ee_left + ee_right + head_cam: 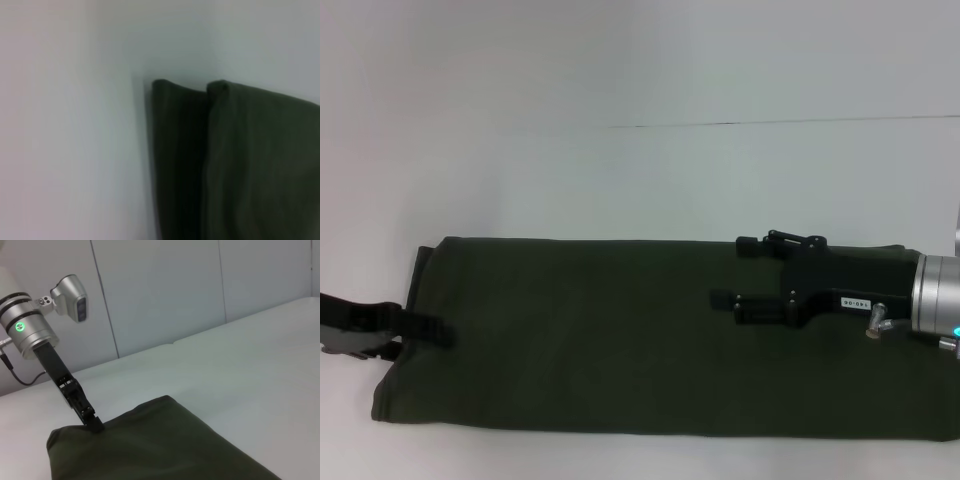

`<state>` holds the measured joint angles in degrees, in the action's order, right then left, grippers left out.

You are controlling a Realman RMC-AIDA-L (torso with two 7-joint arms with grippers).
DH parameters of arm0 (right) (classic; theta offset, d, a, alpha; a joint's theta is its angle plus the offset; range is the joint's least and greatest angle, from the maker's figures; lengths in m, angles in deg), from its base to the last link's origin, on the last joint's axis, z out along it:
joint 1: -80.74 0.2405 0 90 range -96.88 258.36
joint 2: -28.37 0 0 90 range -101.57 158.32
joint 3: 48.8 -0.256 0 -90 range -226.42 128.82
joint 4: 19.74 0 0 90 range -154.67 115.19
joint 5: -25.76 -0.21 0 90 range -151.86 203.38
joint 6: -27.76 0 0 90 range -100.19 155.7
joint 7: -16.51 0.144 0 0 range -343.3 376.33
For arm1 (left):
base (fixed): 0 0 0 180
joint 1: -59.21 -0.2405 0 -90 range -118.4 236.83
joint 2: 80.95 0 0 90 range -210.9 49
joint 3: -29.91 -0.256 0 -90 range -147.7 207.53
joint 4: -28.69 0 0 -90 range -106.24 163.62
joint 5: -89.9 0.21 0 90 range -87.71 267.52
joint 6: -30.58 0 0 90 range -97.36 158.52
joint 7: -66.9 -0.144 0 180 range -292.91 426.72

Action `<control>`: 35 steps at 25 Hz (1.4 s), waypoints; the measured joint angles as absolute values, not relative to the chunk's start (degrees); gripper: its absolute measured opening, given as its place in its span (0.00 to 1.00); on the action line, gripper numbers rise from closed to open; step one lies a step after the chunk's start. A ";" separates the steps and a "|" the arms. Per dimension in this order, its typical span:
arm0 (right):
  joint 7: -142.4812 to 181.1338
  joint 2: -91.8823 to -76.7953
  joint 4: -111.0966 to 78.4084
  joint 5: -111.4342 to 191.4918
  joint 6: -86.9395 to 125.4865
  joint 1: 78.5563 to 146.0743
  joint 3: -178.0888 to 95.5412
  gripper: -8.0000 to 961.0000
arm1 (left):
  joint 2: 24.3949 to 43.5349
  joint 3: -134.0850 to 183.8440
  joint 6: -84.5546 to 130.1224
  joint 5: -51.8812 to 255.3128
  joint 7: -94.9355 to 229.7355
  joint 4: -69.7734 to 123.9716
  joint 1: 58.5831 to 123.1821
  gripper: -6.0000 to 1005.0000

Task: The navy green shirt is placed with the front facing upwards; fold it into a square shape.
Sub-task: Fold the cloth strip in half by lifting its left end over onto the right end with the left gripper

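Here, the navy green shirt (610,335) lies folded into a long band across the white table (620,170).
No lettering shows on it. The left gripper (432,330) meets its left end, jaws' state unclear; the right gripper (738,272), jaws spread, hovers over its right part.

Lab (bare white table (620,170), panelled walls (160,290))

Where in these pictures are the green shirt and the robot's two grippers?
navy green shirt (590,340): head view, middle of the folded cloth.
left gripper (442,332): head view, fingertips at the shirt's left end.
right gripper (732,272): head view, between its spread fingertips, above the shirt.
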<state>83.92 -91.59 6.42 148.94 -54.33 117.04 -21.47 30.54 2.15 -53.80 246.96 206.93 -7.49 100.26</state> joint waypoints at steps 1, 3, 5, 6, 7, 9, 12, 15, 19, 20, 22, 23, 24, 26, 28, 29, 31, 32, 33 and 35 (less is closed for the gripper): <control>83.93 -91.59 6.37 148.95 -54.33 117.04 -21.47 0.97 | 30.61 2.18 -53.87 246.91 206.94 -7.34 100.31 0.90; 83.93 -91.59 6.32 148.97 -54.33 117.04 -21.47 0.97 | 30.84 2.14 -53.73 246.89 207.00 -7.10 100.44 0.90; 83.93 -91.59 6.30 148.98 -54.33 117.04 -21.47 0.97 | 30.94 2.10 -53.53 246.88 207.02 -6.84 100.50 0.90; 83.93 -91.59 6.30 148.98 -54.33 117.04 -21.47 0.97 | 30.97 2.08 -53.49 246.88 207.04 -6.76 100.52 0.90; 83.92 -91.59 6.29 148.99 -54.33 117.04 -21.47 0.97 | 30.99 2.08 -53.44 246.88 207.04 -6.72 100.54 0.90; 83.93 -91.59 6.28 148.99 -54.34 117.04 -21.47 0.97 | 31.05 2.08 -53.41 246.88 207.05 -6.67 100.64 0.90; 83.92 -91.59 6.28 148.99 -54.38 117.04 -21.47 0.97 | 31.37 2.30 -53.38 246.84 207.12 -6.57 100.94 0.90; 83.93 -91.59 6.27 148.99 -54.40 117.04 -21.47 0.97 | 31.64 2.38 -53.17 246.73 207.15 -6.05 101.37 0.90; 83.93 -91.59 6.28 148.99 -54.42 117.04 -21.47 0.97 | 31.62 2.40 -53.06 245.86 207.16 -4.50 102.05 0.90; 83.93 -91.59 6.29 148.99 -54.41 117.04 -21.47 0.97 | 31.62 2.40 -53.06 245.86 207.16 -4.50 102.05 0.90; 83.92 -91.59 6.31 148.98 -54.40 117.04 -21.47 0.97 | 31.62 2.38 -53.06 245.39 207.17 -4.35 102.26 0.90; 83.93 -91.59 6.32 148.98 -54.40 117.04 -21.47 0.97 | 31.66 2.38 -53.06 245.31 207.17 -4.34 102.35 0.90; 83.93 -91.59 6.32 148.98 -54.39 117.04 -21.47 0.97 | 31.68 2.39 -53.06 245.21 207.17 -4.28 102.44 0.90; 83.93 -91.59 6.33 148.98 -54.38 117.03 -21.47 0.97 | 31.73 2.39 -53.04 244.98 207.18 -4.04 102.58 0.90; 83.93 -91.59 6.36 148.97 -54.37 117.03 -21.47 0.97 | 31.74 2.30 -52.99 244.78 207.18 -3.83 102.64 0.90; 83.93 -91.59 6.38 148.96 -54.36 117.04 -21.47 0.97 | 31.74 2.23 -52.99 244.72 207.18 -3.81 102.64 0.90; 83.93 -91.59 6.44 148.92 -54.34 117.04 -21.47 0.97 | 31.74 2.12 -52.99 244.73 207.18 -3.81 102.64 0.90; 83.93 -91.59 6.48 148.91 -54.34 117.04 -21.47 0.97 | 31.73 2.03 -53.05 244.84 207.18 -3.79 102.65 0.90; 83.92 -91.59 6.51 148.86 -54.33 117.03 -21.47 0.97 | 31.71 1.76 -53.19 244.99 207.19 -3.76 102.70 0.88; 83.93 -91.59 6.54 148.82 -54.33 117.03 -21.47 0.97 | 31.69 1.13 -53.46 245.09 207.39 -3.79 102.75 0.84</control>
